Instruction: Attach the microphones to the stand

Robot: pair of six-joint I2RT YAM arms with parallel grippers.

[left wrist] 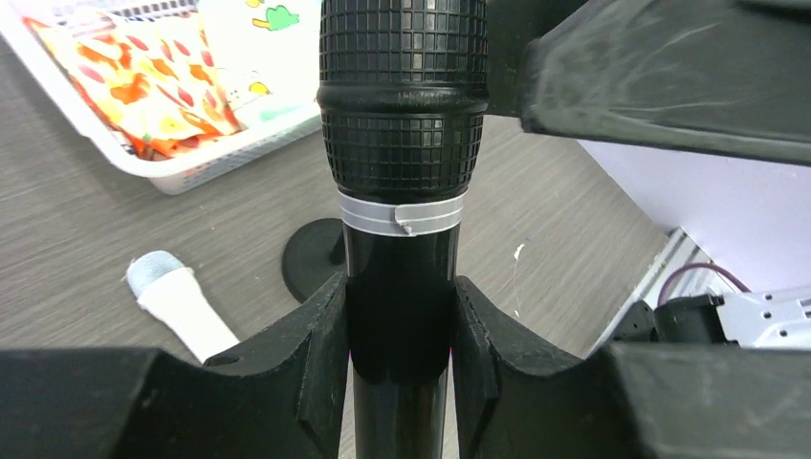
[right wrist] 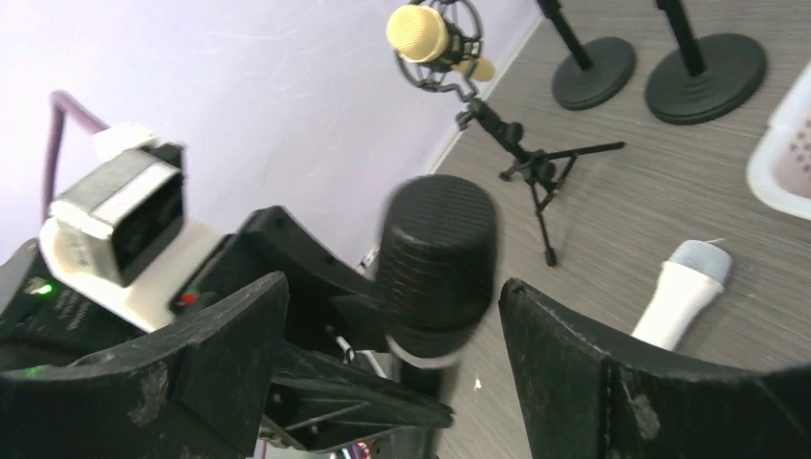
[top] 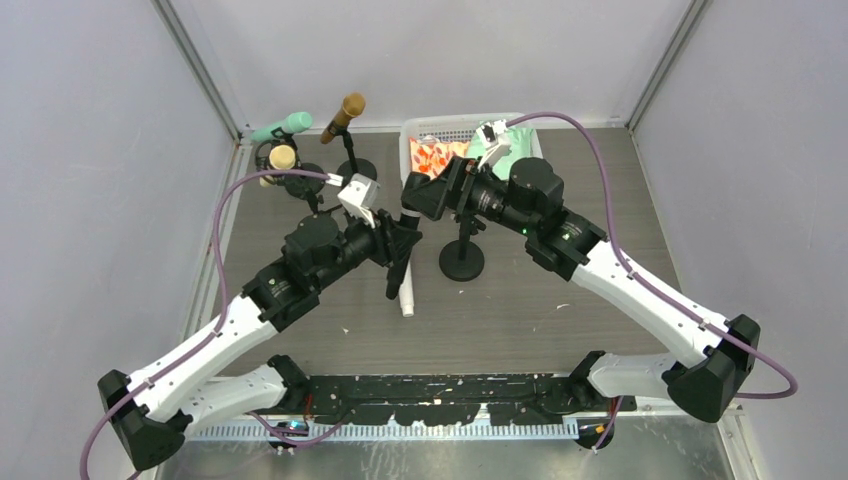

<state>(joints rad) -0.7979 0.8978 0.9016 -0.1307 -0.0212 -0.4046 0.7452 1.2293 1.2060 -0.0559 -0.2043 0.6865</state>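
Left wrist view alone: left gripper [left wrist: 400, 325] jaws clamped on the slim black mesh-headed microphone [left wrist: 402, 115], at its shaft. Right wrist view: right gripper [right wrist: 392, 292] jaws wide apart, the head between them, touching neither.

At the left wrist camera the black microphone [left wrist: 402, 143] is running off the picture at both top and bottom, and it is covering the right part of the middle stand [left wrist: 308, 260]. The white microphone [left wrist: 177, 304] is lying with its near end behind a finger [left wrist: 287, 382] of the left gripper [left wrist: 400, 306]. The basket [left wrist: 191, 167] is being cut by the top and left edges.

At the right wrist camera the black microphone's head is showing as a blur, and the far stands [right wrist: 706, 69] are being cut at the top edge.

From overhead, the white microphone's far end is hiding under the left gripper, and the middle stand's top is hiding under the right arm [top: 540, 200].
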